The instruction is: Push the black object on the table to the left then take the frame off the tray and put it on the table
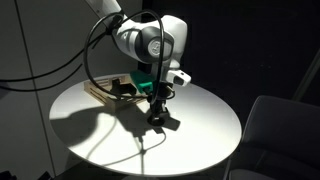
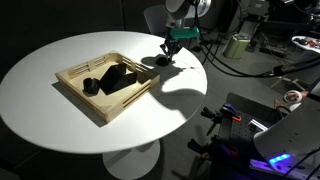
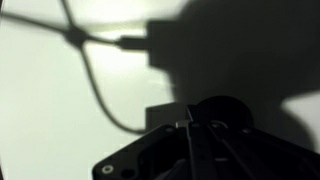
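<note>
Pressed together at the bottom of the wrist view, the pincer (image 3: 189,128) pinches nothing; its two fingers meet in a single dark edge. A rounded dark lump just beside them, toward the lower right of that frame, looks like the black object (image 3: 226,108), though shadow makes the outline hard to read. In an exterior view the pincer (image 2: 167,56) reaches down to the white desk (image 2: 45,115) in the upper middle of the frame. The black object (image 2: 161,63) sits at its tip, close to the right-hand corner of the wooden tray (image 2: 130,102) but outside it. Whether the fingers actually touch the lump cannot be told at this size. By my reading, the first step, the push, is in hand: closed fingers low beside the lump suit shoving rather than grasping, but how far the lump has travelled the pictures do not show. The second step has not begun. The frame (image 2: 122,78) lies flat inside the tray, toward its upper right half, with a small black block (image 2: 90,86) next to it on the lower left. What is left, then, is finishing the push, then opening the pincer, lifting the frame over the low rim and setting it on bare desk.
</note>
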Controlling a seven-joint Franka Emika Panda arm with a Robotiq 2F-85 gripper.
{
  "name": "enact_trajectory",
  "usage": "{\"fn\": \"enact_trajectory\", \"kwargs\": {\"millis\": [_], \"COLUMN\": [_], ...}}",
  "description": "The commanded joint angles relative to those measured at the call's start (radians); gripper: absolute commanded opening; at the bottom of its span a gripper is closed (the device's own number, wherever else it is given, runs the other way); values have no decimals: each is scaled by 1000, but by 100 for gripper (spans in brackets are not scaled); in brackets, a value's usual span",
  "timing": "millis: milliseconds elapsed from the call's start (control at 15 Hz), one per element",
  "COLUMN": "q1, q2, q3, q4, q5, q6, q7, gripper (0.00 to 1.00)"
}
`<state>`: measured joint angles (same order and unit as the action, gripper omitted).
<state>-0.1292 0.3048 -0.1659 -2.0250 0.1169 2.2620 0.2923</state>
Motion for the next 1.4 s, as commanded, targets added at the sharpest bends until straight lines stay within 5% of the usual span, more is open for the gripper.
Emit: {"fn": "enact_trajectory", "kwargs": {"millis": [0,1333], "q1": [5,51], "q2": [28,152], "q3": [6,21], "q4": [61,262], "q5": [-5,-17], "q6": [-47,-109], "q7": [4,21], "gripper": [1,1]}}
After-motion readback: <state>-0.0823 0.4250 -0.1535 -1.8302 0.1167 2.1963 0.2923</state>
